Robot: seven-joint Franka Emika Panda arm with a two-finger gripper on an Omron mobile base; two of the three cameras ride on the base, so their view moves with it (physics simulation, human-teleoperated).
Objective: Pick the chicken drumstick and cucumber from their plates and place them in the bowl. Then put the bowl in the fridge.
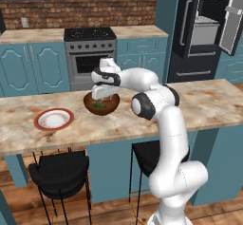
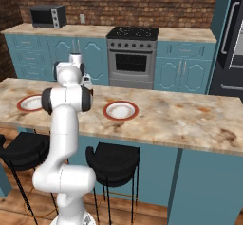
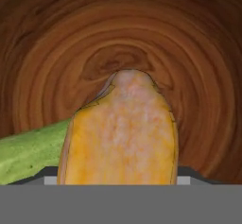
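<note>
My gripper (image 1: 103, 95) points down into the dark brown bowl (image 1: 112, 108) on the island counter. In the hand view the golden-orange chicken drumstick (image 3: 125, 133) sits right at the fingers and they show on both sides of it, so the gripper looks shut on it, just above the bowl's wooden inside (image 3: 189, 53). The green cucumber (image 3: 33, 152) lies in the bowl to the drumstick's left, a green patch (image 1: 98, 105) in the left base view. One red-rimmed plate (image 1: 53, 119) lies bare left of the bowl. In the right base view the plates (image 2: 120, 110) (image 2: 31, 103) flank my arm.
The black fridge (image 1: 199, 24) stands open at the back right, beyond the island, with its door (image 1: 232, 20) swung out. A steel oven (image 1: 90, 53) and blue cabinets line the back wall. Two black stools (image 1: 59, 169) stand under the counter's near edge.
</note>
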